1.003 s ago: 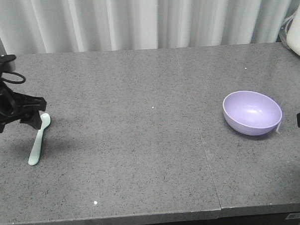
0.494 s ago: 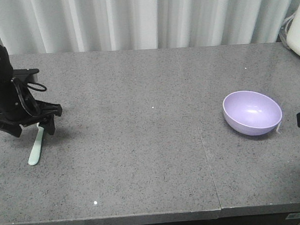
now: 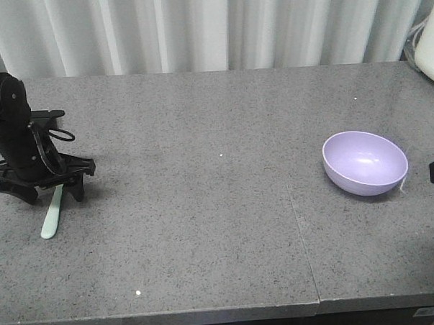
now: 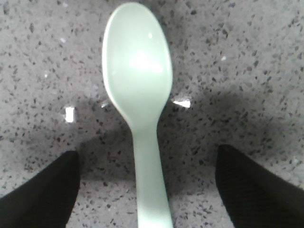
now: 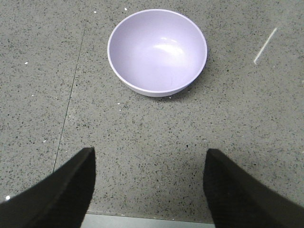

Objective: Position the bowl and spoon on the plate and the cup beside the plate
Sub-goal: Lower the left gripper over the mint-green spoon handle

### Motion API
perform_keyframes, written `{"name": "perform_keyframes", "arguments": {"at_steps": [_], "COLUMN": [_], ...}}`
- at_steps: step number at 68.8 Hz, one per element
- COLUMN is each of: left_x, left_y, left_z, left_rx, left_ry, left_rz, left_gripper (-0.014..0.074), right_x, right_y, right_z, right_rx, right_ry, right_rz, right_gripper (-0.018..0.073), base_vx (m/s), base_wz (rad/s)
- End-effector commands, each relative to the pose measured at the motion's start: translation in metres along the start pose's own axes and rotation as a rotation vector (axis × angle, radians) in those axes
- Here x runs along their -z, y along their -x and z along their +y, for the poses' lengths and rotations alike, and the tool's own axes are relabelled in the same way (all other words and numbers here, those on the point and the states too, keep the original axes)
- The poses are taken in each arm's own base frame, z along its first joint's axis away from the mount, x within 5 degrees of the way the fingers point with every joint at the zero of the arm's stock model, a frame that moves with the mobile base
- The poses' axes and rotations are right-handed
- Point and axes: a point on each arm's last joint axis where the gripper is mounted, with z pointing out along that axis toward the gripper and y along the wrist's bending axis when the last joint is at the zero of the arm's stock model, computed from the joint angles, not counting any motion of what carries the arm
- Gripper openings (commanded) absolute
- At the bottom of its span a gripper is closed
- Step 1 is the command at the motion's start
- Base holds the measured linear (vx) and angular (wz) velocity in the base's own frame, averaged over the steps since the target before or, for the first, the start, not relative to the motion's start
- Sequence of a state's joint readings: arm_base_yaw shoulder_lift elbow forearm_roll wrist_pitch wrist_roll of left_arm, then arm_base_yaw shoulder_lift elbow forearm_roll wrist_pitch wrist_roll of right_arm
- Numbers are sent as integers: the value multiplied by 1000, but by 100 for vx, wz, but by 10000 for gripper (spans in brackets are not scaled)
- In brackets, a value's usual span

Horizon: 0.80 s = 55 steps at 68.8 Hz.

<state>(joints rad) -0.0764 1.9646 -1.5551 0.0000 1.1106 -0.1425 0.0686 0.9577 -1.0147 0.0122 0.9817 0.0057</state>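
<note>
countertop (image 3: 205, 220) stretches wide between spoon (image 3: 51, 215) near left edge and bowl (image 3: 365, 162).

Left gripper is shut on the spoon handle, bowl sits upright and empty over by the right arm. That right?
Not shut. In the left wrist view the left gripper is open: its fingers stand apart on either side of the spoon handle, with bare counter between each finger and the handle. The bowl is upright and empty, as you say.
</note>
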Motion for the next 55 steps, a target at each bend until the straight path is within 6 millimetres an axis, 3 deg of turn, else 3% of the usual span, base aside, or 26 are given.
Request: {"name": "perform_keyframes", "arguments": {"at_steps": [1, 13, 23, 55], "left_x": [26, 26, 26, 26], "left_y": [5, 5, 5, 5], "left_z": [-4, -4, -4, -4], "left_rx": [-1, -1, -1, -1], "left_ry": [-22, -22, -22, -22], "left_rz": [-98, -100, -100, -101], "left_gripper": [554, 545, 481, 52], "right_x": [10, 10, 10, 10], "right_y": [11, 11, 11, 11], "right_z": [-1, -1, -1, -1], "right_rx": [3, 3, 3, 3], "right_ry": [-4, -4, -4, -4], "right_rz": [-95, -95, -95, -95], "right_gripper": [483, 483, 483, 483], "base_vx": [0, 0, 0, 0], "base_wz": [0, 0, 0, 0]}}
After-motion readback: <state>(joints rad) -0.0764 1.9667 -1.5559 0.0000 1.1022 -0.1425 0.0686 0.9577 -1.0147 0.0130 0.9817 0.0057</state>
